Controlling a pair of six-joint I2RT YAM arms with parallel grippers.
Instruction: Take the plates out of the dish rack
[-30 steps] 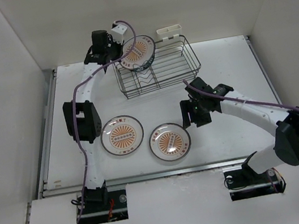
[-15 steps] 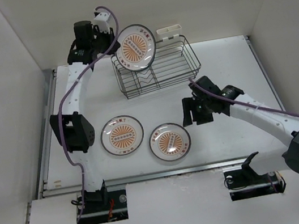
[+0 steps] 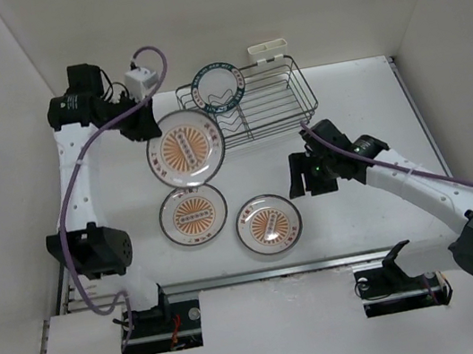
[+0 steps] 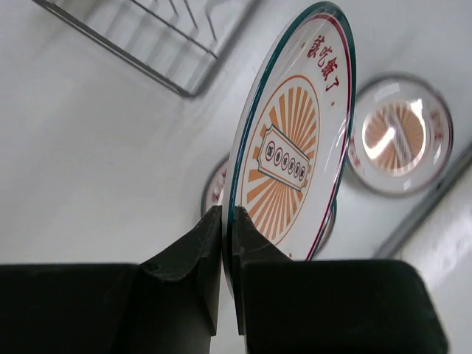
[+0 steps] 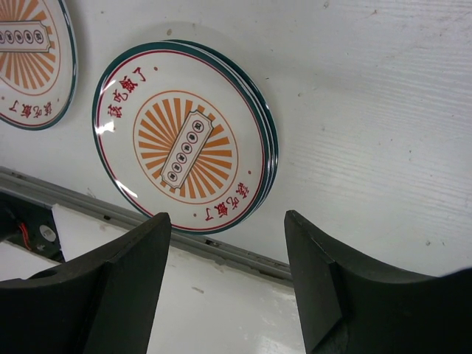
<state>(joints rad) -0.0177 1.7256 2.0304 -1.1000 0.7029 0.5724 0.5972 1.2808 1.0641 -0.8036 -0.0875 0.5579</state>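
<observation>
Roughly mid-task, past halfway by count. L arm: left gripper is clenched on the rim of a sunburst plate, the held plate, which is clear of the rack and up in the air, tilted, over the table btwn the rack and the left plate. It isn't set down yet, so that's the step in hand. Already out and lying flat on the table near the front edge: the left plate and, just beside it, the right plate. In the R wrist view the right plate shows a doubled rim on one side, so it may be a stack of two; can't say for sure. Left in the rack: one plate as far as I can see, the teal plate, standing on edge at the rack's far-left end; the other slots look bare. R arm: right gripper hangs w/ jaws apart, nothing in them, low over the table just right of the right plate and in front of the rack. To do, by my read: put the held plate down w/ the others, then fetch the teal plate.
</observation>
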